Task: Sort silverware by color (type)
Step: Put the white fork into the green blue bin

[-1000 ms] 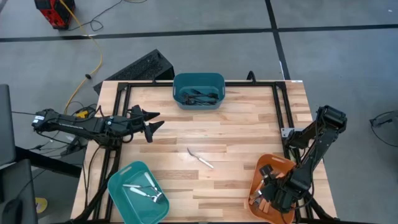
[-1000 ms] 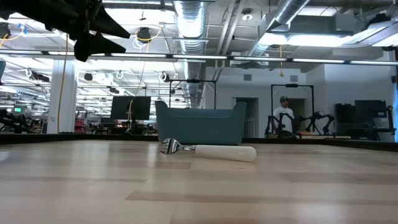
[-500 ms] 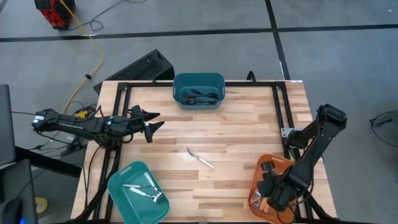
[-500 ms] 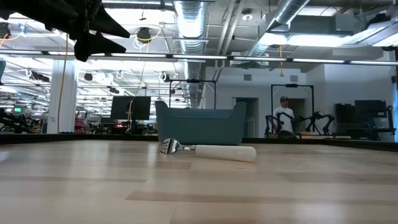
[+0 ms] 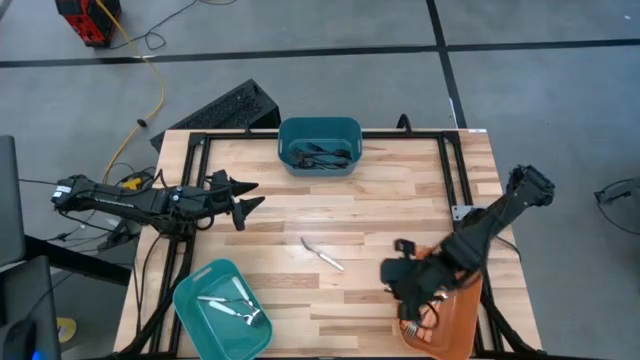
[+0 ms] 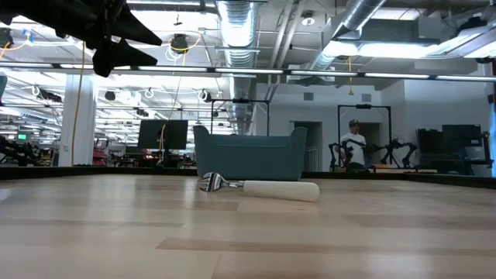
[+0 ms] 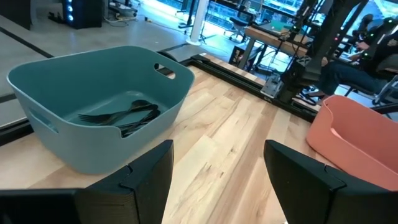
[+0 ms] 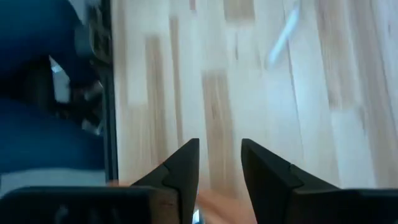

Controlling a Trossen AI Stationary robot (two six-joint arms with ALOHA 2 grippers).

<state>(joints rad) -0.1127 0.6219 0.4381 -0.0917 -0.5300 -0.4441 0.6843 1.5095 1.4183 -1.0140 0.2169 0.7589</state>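
High view: the right gripper (image 5: 404, 270) hangs just past the inner rim of the orange bin (image 5: 455, 318) at the near right corner of the worktop (image 5: 380, 215), above bare wood; its own wrist view shows the two fingers (image 8: 180, 167) parted by a narrow gap with nothing between them. Orange-handled silverware (image 5: 412, 325) lies in that bin, partly hidden under the arm. A short way toward the middle of the worktop lies a lone white-handled utensil (image 5: 323, 254), flat on the wood and apart from every bin; the low view shows it with its silver head to one side, in front of the dark teal bin (image 5: 319, 145). That bin stands at the far edge and holds dark forks (image 7: 121, 116), heaped together on its floor. A lighter teal bin (image 5: 222, 311) at the near left corner holds silver and white pieces (image 5: 232, 306). The left gripper (image 5: 247, 197) waits over the left side of the worktop, well clear of the loose utensil, its fingers spread wide and empty. A black metal frame (image 5: 455, 170) runs round the worktop's edges. A yellow cable (image 5: 150, 85) trails on the floor beyond, and a person (image 6: 354, 145) stands far back in the room.
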